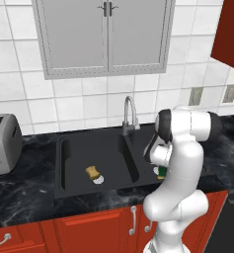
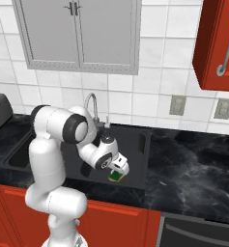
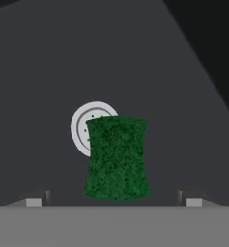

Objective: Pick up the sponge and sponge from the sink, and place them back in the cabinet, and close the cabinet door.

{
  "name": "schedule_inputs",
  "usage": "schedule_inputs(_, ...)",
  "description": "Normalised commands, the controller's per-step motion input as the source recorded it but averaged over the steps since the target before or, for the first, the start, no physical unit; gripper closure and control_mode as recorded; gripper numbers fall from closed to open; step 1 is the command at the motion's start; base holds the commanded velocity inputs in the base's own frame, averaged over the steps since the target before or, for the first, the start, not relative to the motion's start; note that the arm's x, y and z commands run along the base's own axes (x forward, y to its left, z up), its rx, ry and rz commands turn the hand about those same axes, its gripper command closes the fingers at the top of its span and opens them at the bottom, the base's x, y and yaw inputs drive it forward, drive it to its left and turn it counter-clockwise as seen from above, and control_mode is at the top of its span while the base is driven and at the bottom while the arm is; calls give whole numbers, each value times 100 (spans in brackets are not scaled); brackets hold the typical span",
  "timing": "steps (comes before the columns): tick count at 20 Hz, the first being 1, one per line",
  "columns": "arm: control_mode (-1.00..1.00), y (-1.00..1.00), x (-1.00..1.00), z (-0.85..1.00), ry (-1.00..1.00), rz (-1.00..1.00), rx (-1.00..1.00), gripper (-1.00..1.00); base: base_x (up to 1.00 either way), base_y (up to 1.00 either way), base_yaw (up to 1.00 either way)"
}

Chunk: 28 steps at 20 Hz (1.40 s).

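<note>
You are facing a white-tiled kitchen wall with a grey double-door unit (image 1: 104, 35) above a black marbled tabletop (image 1: 24, 192), and the black double-basin sink (image 1: 96, 146) with its silver faucet (image 1: 129, 114) set into it. In the left base view the tan-yellow sponge (image 1: 94, 173) lies on the floor of the left basin, well apart from the arm, while a sliver of the yellow-green sponge (image 1: 161, 172) peeks out from behind the arm's forearm in the right basin; a toaster (image 1: 3, 143) stands at the far left. In the right base view the hand (image 2: 119, 170) hangs low inside the right basin just above that green sponge (image 2: 116, 177), and the red cabinet (image 2: 217, 46) hangs at the upper right, though from this angle you cannot tell how far its door stands open. In the hand view the sponge (image 3: 117, 157) sits upright in the picture, centred between the two fingertips (image 3: 34, 201), which stand wide apart on either side with nothing between them touching; the white drain (image 3: 87, 126) lies just behind it. The step in hand looks like the final descent before closing. Watch two things: if you close too high, the pads may pinch only the soft top edge and the sponge could slip out on the lift; if you go too deep, the tips may jam on the basin floor.
</note>
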Motion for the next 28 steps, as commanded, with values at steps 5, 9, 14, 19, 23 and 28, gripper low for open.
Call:
schedule_inputs(5,-100,-2,5,-19,0,0,0,-100,0,0,0)
schedule_inputs(9,-100,-1,7,-22,0,0,0,-100,0,0,0)
schedule_inputs(14,-100,-3,6,-21,0,0,0,-100,0,0,0)
schedule_inputs(19,-100,-5,5,-18,0,0,0,-100,0,0,0)
schedule_inputs(23,-100,-11,2,-15,0,0,0,-100,0,0,0)
schedule_inputs(28,-100,-6,5,-19,0,0,0,-100,0,0,0)
